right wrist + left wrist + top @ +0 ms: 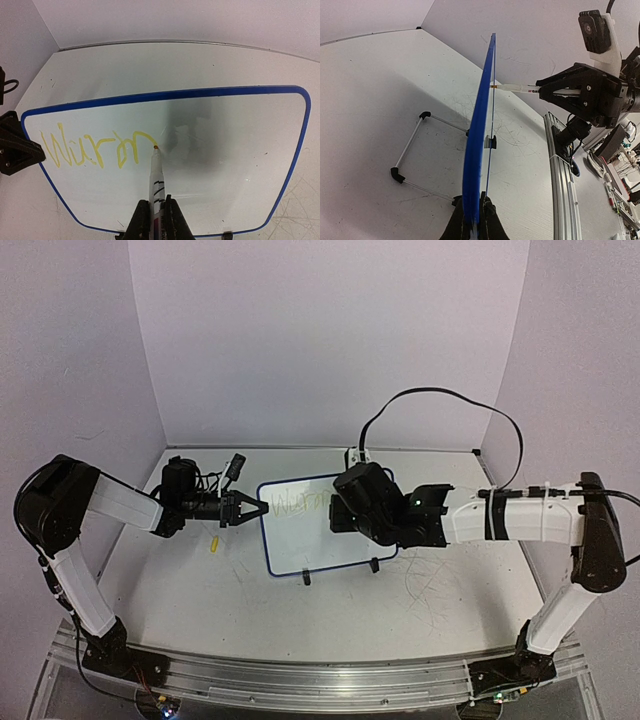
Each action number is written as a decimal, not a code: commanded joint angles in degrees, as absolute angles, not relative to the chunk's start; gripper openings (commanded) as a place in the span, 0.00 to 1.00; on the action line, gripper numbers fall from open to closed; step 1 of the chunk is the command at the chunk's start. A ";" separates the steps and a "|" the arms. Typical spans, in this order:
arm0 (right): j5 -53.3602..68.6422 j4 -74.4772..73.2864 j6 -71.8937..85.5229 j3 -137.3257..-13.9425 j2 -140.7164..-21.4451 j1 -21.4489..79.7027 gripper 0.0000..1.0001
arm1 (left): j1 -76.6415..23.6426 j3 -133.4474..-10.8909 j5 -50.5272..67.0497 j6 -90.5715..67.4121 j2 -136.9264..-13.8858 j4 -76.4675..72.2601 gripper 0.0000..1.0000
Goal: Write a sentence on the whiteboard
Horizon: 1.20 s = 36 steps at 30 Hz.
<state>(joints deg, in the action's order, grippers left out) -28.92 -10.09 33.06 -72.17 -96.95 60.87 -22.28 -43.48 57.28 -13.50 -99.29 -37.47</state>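
**Whiteboard [330,545] braced by one arm while the other writes on it**

The blue-framed whiteboard stands propped on its wire stand [407,150] near the middle of the white bench [230,605]. The left fingers [491,225] are clamped on its left edge, apparently to steady it against the push of the pen. The right fingers [140,220] are closed tight round a yellow marker [155,175], whose tip touches the board at the end of the last letter. The sentence [95,150] so far is a single yellow word at the upper left; most of the board is bare. The left arm reaches in level from the left. The right arm reaches across from the right, its wrist turned to face the board.
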 commanded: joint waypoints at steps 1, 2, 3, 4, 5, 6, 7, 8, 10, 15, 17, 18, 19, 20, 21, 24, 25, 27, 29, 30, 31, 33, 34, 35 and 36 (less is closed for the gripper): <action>-29.02 -11.13 34.31 -70.96 -96.24 60.77 0.00 | -21.99 -44.07 54.47 -10.36 -99.93 -33.94 0.00; -28.98 -11.22 34.42 -70.90 -96.24 60.77 0.00 | -21.98 -44.05 54.44 -10.34 -99.93 -33.98 0.00; -28.98 -11.29 34.54 -70.80 -96.21 60.78 0.00 | -21.97 -44.03 54.43 -10.30 -99.93 -33.99 0.00; -29.00 -11.36 34.58 -70.68 -96.15 60.76 0.00 | -21.98 -44.04 54.43 -10.29 -99.93 -33.96 0.00; -29.03 -11.42 34.60 -70.58 -96.09 60.74 0.00 | -21.99 -44.06 54.43 -10.28 -99.94 -33.96 0.00; -29.07 -11.48 34.71 -70.57 -96.06 60.76 0.00 | -21.98 -44.10 54.46 -10.28 -99.93 -34.01 0.00; -29.02 -11.55 34.78 -70.50 -96.02 60.74 0.00 | -21.97 -44.01 54.46 -10.28 -99.93 -34.00 0.00; -29.05 -11.60 34.92 -70.43 -95.99 60.77 0.00 | -21.97 -44.02 54.44 -10.29 -99.93 -34.00 0.00; -29.05 -11.69 35.16 -70.19 -95.92 60.75 0.00 | -21.97 -44.01 54.47 -10.31 -99.93 -34.00 0.00; -29.25 -11.95 35.46 -69.87 -95.72 60.76 0.00 | -21.97 -44.02 54.30 -10.35 -99.94 -33.89 0.00; -29.48 -12.03 35.47 -69.92 -95.70 60.74 0.00 | -21.97 -44.10 54.24 -10.37 -99.93 -33.88 0.00; -29.56 -12.07 35.46 -69.95 -95.71 60.73 0.00 | -21.97 -44.06 54.19 -10.37 -99.97 -33.90 0.00; -29.59 -12.11 35.44 -70.02 -95.71 60.75 0.00 | -21.97 -44.08 54.10 -10.37 -100.04 -33.88 0.00; -29.61 -12.13 35.42 -70.04 -95.71 60.79 0.00 | -22.03 -44.07 54.09 -10.36 -100.03 -33.90 0.00; -29.61 -12.13 35.42 -70.09 -95.75 60.77 0.00 | -22.01 -44.05 54.10 -10.34 -100.02 -33.92 0.00; -29.50 -12.22 35.42 -70.29 -95.89 60.77 0.00 | -21.97 -44.08 54.01 -10.37 -100.01 -33.78 0.00; -29.43 -12.22 35.41 -70.29 -95.87 60.74 0.00 | -21.97 -44.09 53.97 -10.37 -100.00 -33.80 0.00; -29.38 -12.30 35.39 -70.29 -95.68 60.74 0.00 | -21.97 -44.05 53.91 -10.36 -100.03 -33.82 0.00; -29.15 -12.30 35.22 -70.29 -95.25 60.80 0.00 | -21.97 -44.10 53.83 -10.28 -100.02 -33.83 0.00; -28.93 -12.13 34.92 -70.41 -95.01 60.81 0.00 | -21.97 -44.11 53.78 -10.27 -100.02 -33.82 0.00; -28.62 -11.46 34.09 -70.39 -94.49 61.00 0.00 | -21.97 -44.07 53.73 -10.25 -100.03 -33.77 0.00; -28.29 -8.91 31.47 -70.04 -92.66 61.45 0.00 | -22.02 -44.08 53.66 -10.27 -100.10 -33.68 0.00; -28.03 -7.28 30.59 -69.65 -91.36 61.57 0.00 | -21.99 -44.15 53.61 -10.28 -100.11 -33.67 0.00; -28.19 -6.36 29.80 -69.29 -89.94 61.61 0.00 | -21.98 -44.18 53.59 -10.28 -100.11 -33.71 0.00; -28.81 -5.65 29.20 -68.80 -88.77 61.61 0.00 | -21.97 -44.24 53.56 -10.27 -100.11 -33.70 0.00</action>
